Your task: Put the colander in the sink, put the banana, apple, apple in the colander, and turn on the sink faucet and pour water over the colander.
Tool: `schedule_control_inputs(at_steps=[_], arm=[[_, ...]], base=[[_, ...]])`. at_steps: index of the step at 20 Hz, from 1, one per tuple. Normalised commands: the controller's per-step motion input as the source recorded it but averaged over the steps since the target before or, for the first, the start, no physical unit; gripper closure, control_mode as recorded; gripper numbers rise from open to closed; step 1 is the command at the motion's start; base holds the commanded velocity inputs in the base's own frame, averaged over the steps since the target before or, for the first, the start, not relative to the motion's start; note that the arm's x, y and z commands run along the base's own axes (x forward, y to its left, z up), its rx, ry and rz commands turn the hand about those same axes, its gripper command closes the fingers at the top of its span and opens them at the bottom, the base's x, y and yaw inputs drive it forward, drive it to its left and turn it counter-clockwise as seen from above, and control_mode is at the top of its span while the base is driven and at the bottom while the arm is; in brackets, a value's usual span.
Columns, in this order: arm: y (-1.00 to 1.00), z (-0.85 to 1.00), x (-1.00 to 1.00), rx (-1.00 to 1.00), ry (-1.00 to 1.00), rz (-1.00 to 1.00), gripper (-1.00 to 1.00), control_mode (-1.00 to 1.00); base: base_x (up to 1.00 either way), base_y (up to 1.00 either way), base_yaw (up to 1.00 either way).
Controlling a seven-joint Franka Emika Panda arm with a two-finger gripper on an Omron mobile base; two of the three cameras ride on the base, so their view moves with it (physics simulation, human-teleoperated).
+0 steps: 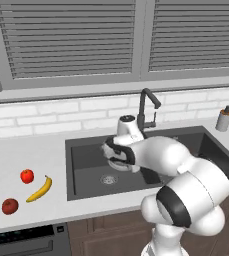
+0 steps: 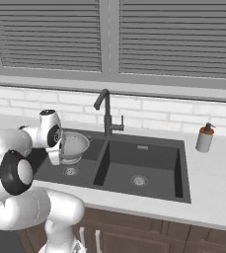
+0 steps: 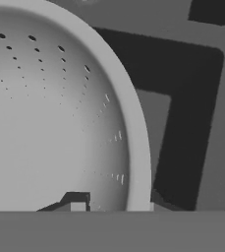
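Over sink left basin: arm bent, hand gripping colander rim.

text: none readable | labels: none | brands: none | numbers/signs: none

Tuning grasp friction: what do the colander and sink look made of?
Colander: looks like thin metal, satin silver-white, with soft shading and rows of punched holes inside. Sink: matte dark charcoal with no glints, perhaps composite or coated metal; the render leaves it open.
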Motion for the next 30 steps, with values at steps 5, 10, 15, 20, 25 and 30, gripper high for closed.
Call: schedule_control_inputs(at_steps=[5,10,15,20,25,30], arm=[[0.25,-0.53,0.28,0.0,0.04,-0.18,1.0,-1.0],[-0.02,-0.55,0.05,-0.01,0.01,-0.03,1.0,-1.0],[-0.12,-0.47,0.08,0.0,0.0,0.0,1.0,-1.0],[-0.17,-0.42,0.02,0.0,-0.01,0.0,1.0,-1.0],[-0.21,-0.31,0.07,0.0,-0.04,0.0,1.0,-1.0],[-0.18,-0.34,0.14,0.0,-0.03,0.0,1.0,-1.0]], base=[[0.0,0.0,0.0],[0.0,0.0,0.0],[0.0,0.0,0.0],[0.0,0.0,0.0],[0.0,0.0,0.0],[0.0,0.0,0.0]])
